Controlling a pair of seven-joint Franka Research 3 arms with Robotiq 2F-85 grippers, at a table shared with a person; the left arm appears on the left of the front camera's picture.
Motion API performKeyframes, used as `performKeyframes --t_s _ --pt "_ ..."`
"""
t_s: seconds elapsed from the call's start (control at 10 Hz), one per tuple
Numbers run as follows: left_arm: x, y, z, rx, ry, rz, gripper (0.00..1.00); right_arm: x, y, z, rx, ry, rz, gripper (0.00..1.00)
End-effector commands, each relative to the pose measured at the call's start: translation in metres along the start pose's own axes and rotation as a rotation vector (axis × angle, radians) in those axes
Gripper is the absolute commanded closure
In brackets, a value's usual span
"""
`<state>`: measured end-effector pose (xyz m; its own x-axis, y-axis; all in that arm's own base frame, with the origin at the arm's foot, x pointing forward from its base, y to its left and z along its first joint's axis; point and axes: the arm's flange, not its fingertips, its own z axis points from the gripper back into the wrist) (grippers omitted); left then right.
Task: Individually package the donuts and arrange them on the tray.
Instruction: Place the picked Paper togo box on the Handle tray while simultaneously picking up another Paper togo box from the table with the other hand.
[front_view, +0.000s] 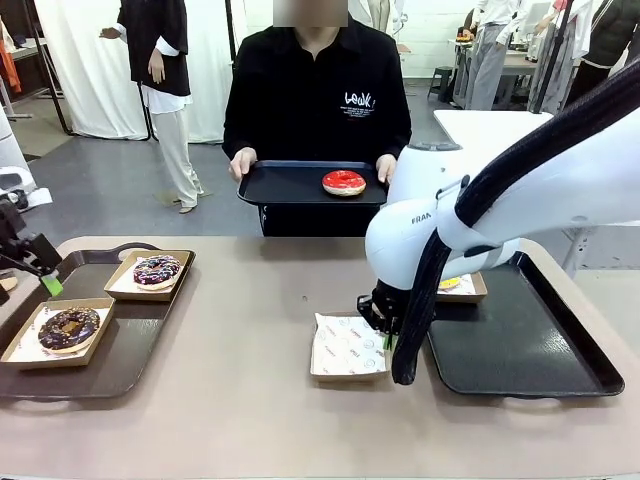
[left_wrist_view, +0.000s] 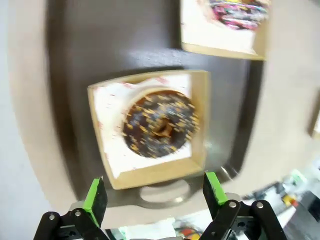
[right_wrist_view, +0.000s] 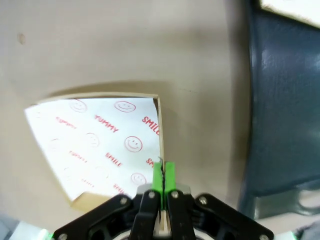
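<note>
The right gripper (right_wrist_view: 162, 182) has its green pads pressed together on the right edge of an empty paper-lined box (front_view: 348, 346), which sits on the tabletop (front_view: 250, 340) just left of the dark right tray (front_view: 525, 345). That points to the step in hand: positioning a fresh box to receive the next donut. The red donut (front_view: 344, 182) lies on a small black tray (front_view: 300, 185) that the person holds in both hands at the far side, well apart from the box.

On the left tray (front_view: 120, 350) two donuts are already boxed: the chocolate donut (left_wrist_view: 161, 123) in the nearer box (left_wrist_view: 150, 127) and the sprinkled dark donut (front_view: 157, 270) in the box behind it. The left gripper (left_wrist_view: 156, 195) hovers above the chocolate one with its fingers spread wide and nothing between them, so that box appears set down.

A yellow donut (front_view: 450, 283) seems to sit in another box behind the right arm, though it is mostly hidden.

Next, the empty box probably needs to be lifted and carried over to the person's tray, so the red donut can go in.
</note>
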<state>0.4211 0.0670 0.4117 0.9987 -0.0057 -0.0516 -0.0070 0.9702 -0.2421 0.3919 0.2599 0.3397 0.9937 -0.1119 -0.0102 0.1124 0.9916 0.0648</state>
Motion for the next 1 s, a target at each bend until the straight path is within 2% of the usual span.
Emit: performKeyframes --t_s 0.0,0.2,0.4,0.6,0.9 --pt "-0.016 0.022 0.035 -0.247 0.033 -0.016 0.0 0.001 0.011 0.04 -0.011 -0.011 -0.016 1.0" --pt "-0.031 0.056 0.063 -0.451 -0.013 -0.045 0.0 0.005 0.019 0.09 -0.017 -0.054 -0.018 1.0" --pt "-0.03 0.091 0.07 -0.675 -0.046 -0.045 0.0 0.011 0.029 0.147 0.025 -0.104 0.008 1.0" --pt "-0.028 0.117 0.064 -0.844 -0.126 0.048 0.0 0.028 0.047 0.189 -0.016 -0.095 0.05 1.0" --pt "-0.039 0.157 0.062 -0.94 -0.149 0.091 0.0 0.068 0.071 0.209 -0.034 -0.062 0.06 1.0"
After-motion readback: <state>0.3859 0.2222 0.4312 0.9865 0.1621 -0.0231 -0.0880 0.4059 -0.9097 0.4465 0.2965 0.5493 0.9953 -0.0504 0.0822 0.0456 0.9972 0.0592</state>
